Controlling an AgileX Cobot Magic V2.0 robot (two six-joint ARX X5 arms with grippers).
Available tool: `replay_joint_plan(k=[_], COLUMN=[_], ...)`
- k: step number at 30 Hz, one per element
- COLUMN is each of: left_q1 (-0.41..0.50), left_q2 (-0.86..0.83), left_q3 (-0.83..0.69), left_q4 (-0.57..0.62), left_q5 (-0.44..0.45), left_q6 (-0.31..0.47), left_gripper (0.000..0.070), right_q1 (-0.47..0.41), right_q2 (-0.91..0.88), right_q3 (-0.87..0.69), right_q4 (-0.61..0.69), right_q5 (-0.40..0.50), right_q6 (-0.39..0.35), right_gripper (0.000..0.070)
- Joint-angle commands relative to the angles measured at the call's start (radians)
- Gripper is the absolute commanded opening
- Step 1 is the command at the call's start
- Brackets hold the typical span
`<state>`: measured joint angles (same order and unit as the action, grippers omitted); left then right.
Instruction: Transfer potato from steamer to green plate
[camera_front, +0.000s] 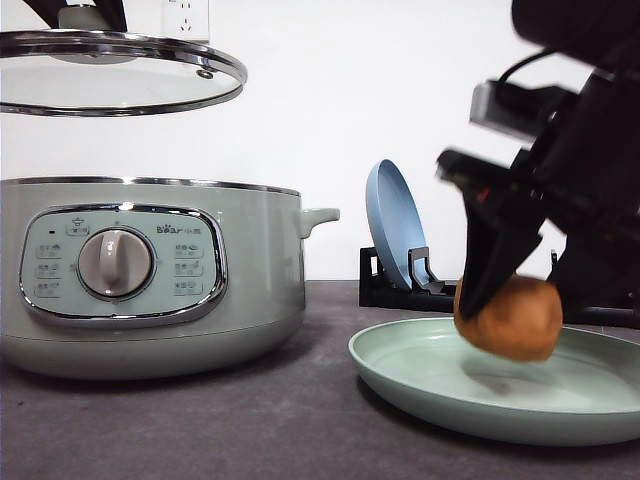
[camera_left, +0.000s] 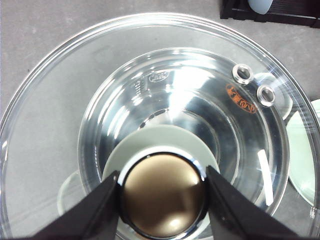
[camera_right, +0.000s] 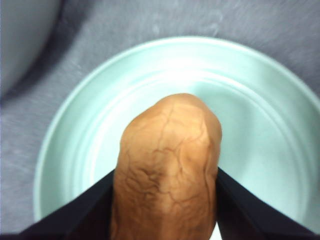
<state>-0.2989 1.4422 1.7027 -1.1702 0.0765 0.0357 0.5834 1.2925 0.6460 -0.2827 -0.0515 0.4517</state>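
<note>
The green plate sits nearest on the dark gray desk. It is wide, round and shallow, with a smooth, dull finish. Just above it hangs the potato, an orange-brown lump with fine cracks in its skin. The right gripper has its jaws closed on both sides of the potato. The potato looks to be a little above the plate, over its middle part, with a soft shadow under it.

I think the step now is to set the potato down. It should go down slowly until it touches the plate. Then the jaws should open gently, because a round potato can roll.

Farther left stands the steamer, pale green and shiny, with a round dial. Above it the left gripper holds the glass lid by its knob. At the back, a blue plate stands in a black rack.
</note>
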Motion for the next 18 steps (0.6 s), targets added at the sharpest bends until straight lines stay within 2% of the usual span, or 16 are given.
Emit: replay_joint_plan(k=[1,8,12,16,18], left_q1=[-0.004,-0.004,-0.005,-0.017,-0.028], left_q2=[-0.011,-0.011,-0.011,-0.011,-0.011], left_q3=[0.044,0.044,0.044,0.044,0.044], left_q4=[0.036,0.034,0.034,0.033,0.033], left_q5=[0.002,0.002,0.002,0.002,0.002], left_q6=[0.005,0.005,0.005,0.005,0.005], left_gripper=[0.0000,0.0000,0.0000,0.0000,0.0000], right_q1=[0.011,0.011,0.011,0.011,0.010], right_q2=[0.026,0.054,0.054,0.054,0.053], right_q3=[0.007,0.007,0.007,0.007,0.007], right_q4=[0.010,0.002,-0.002,-0.002,0.000], right_q5=[0.003,0.008,0.008,0.008,0.008], right_q6=[0.013,0.012,0.012,0.012,0.012], right_gripper=[0.0252,0.0309,0.0413,0.0439,0.0479])
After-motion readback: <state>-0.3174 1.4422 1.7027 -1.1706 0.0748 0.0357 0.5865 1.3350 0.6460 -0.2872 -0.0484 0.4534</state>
